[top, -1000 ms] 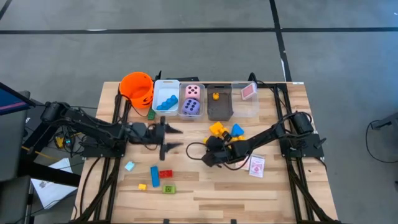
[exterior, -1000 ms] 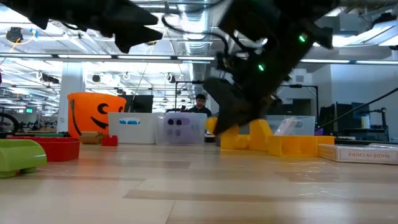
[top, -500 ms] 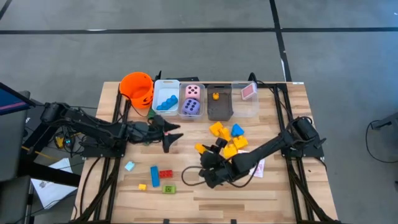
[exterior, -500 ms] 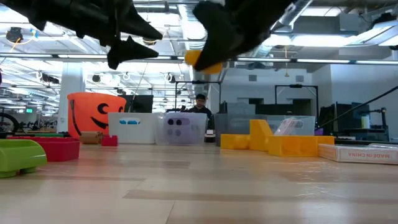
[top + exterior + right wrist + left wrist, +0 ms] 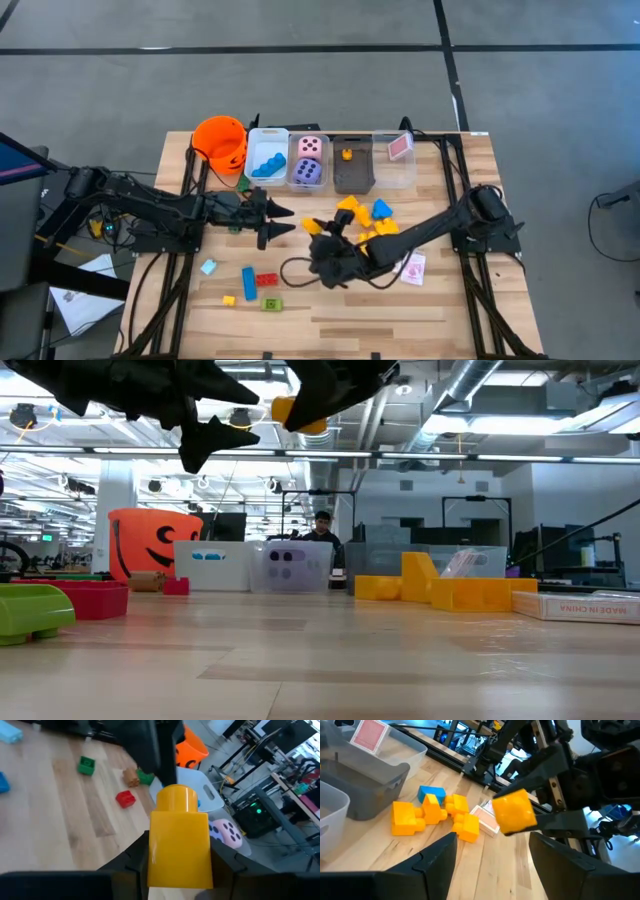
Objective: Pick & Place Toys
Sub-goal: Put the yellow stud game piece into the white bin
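The right end effector (image 5: 322,243) hangs above the middle of the bench (image 5: 450,300), its fingers clamped on a yellow block (image 5: 179,842) that is lifted clear of the wood. In the right wrist view the block sits upright between the two dark fingers, with its round stud pointing away from the camera. The left end effector (image 5: 272,222) hovers just beside it, toward the left half of the bench, with its fingers spread and nothing between them.

More yellow blocks and a blue block (image 5: 381,209) lie in a loose heap (image 5: 362,222) right of centre, just in front of the grey bin (image 5: 353,172) on the far edge. A pink-white card (image 5: 412,267) lies flat near the right edge. Toward the near-left corner sit a red block (image 5: 266,280), a blue brick (image 5: 249,283), a green block (image 5: 272,303) and a small yellow one (image 5: 228,300). The two dice (image 5: 309,158) rest in a clear bin on the far edge, beside the white bin.

The held block looks like hard, hollow plastic: light, rigid and smooth-sided, so it should bear a firm pinch but could twist or slip if gripped near a corner. Flat opposite faces below the stud are the sound place to hold. The grip seems centred, though the fingers hide the contact itself.
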### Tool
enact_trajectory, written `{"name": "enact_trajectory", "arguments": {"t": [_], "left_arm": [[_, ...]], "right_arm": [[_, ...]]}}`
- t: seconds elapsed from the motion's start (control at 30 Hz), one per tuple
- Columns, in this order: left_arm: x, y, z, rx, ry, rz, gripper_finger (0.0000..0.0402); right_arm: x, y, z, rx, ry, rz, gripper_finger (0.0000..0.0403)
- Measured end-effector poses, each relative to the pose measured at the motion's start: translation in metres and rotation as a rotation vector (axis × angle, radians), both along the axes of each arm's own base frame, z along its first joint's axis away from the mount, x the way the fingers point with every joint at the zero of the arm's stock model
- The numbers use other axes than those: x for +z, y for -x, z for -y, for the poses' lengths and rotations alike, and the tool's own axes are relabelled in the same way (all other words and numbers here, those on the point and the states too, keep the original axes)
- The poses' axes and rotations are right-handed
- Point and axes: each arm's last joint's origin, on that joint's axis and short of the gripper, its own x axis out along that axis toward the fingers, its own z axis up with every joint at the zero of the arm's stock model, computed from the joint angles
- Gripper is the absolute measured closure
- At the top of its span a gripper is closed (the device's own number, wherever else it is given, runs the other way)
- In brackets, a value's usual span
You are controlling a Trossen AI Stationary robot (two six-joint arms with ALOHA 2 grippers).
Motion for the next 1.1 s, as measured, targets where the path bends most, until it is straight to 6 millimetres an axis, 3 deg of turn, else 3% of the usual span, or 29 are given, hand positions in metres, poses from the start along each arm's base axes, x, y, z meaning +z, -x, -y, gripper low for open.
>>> {"name": "enact_trajectory", "arguments": {"t": [0.4, 1.1], "left_arm": [[0.004, -0.001, 0.003, -0.067, 0.016, 0.041, 0.0124], [-0.006, -0.020, 0.005, -0.064, 0.031, 0.108, 0.0123]], "right_arm": [[0.001, -0.003, 0.005, -0.008, -0.013, 0.010, 0.0276], [0.003, -0.005, 0.003, 0.022, -0.040, 0.034, 0.0276]]}}
